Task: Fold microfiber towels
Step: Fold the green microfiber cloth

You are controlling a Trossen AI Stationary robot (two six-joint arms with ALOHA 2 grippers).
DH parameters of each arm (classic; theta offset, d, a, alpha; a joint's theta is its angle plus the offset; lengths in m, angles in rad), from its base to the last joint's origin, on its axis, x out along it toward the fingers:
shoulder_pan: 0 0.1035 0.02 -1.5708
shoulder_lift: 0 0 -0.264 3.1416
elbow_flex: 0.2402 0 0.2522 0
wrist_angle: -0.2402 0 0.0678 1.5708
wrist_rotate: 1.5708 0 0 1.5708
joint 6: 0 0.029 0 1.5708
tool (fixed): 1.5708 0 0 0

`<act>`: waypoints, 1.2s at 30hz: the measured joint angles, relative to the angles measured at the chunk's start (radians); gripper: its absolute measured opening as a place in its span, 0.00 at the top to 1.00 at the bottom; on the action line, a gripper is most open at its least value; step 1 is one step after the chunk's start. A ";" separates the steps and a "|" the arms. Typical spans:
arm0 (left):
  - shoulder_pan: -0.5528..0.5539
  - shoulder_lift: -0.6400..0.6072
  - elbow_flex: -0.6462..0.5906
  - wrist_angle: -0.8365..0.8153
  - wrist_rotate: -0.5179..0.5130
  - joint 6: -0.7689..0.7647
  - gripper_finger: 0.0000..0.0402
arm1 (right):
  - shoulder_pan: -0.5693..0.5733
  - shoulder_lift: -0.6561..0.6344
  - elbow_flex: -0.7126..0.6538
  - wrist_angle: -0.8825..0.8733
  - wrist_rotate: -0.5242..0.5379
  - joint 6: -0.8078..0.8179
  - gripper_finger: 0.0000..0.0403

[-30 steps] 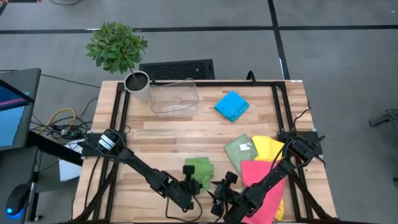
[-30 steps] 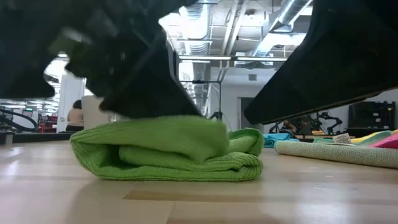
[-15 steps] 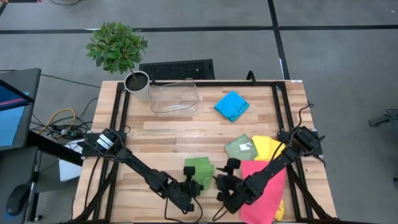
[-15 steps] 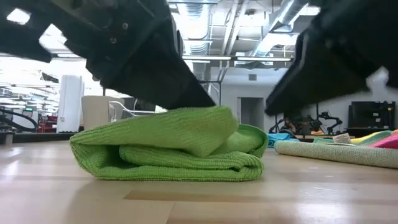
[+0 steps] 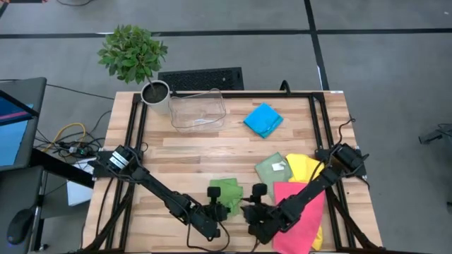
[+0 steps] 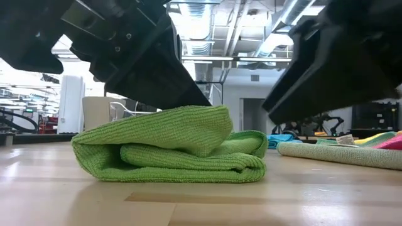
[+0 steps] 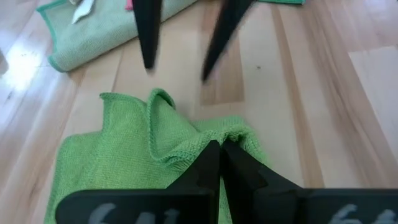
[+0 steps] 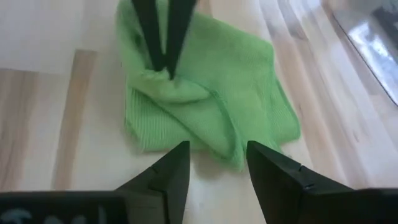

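A bright green microfiber towel (image 5: 226, 190) lies loosely folded near the table's near edge, its underside on the wood (image 6: 169, 147). My left gripper (image 5: 217, 202) is shut on it from the near-left. My right gripper (image 8: 214, 158) hovers open just to the towel's right, touching nothing; its two fingers also show in the left wrist view (image 7: 146, 37). Blue (image 5: 263, 120), sage (image 5: 273, 168), yellow (image 5: 307, 168) and pink (image 5: 296, 212) towels lie on the right half. My left gripper pinches a raised fold of the green towel's upper layer (image 7: 205, 140) between its two fingers (image 8: 163, 37). The fingers slant down from the near-left. The fold stands up a little at the fingertips while the rest of the towel lies slack on the table.
A clear plastic bin (image 5: 198, 111) and a potted plant (image 5: 155, 93) stand at the far left. The pink towel lies under my right arm. Bare wood shows in the table's middle (image 5: 205, 148).
My right gripper has moved from the near edge toward the far edge and the green towel's right side, rising slightly and rolling about its own axis. My left gripper has kept its hold on the towel.
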 joint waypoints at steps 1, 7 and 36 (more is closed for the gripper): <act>0.000 -0.001 0.000 0.000 -0.004 0.000 1.00 | -0.009 0.010 0.000 0.017 -0.013 -0.021 0.55; 0.000 -0.004 0.000 -0.006 -0.004 -0.002 1.00 | -0.057 0.016 -0.001 0.024 -0.021 -0.068 0.59; 0.000 -0.005 0.018 -0.028 -0.012 0.013 1.00 | -0.100 0.007 -0.054 0.009 -0.112 -0.054 0.91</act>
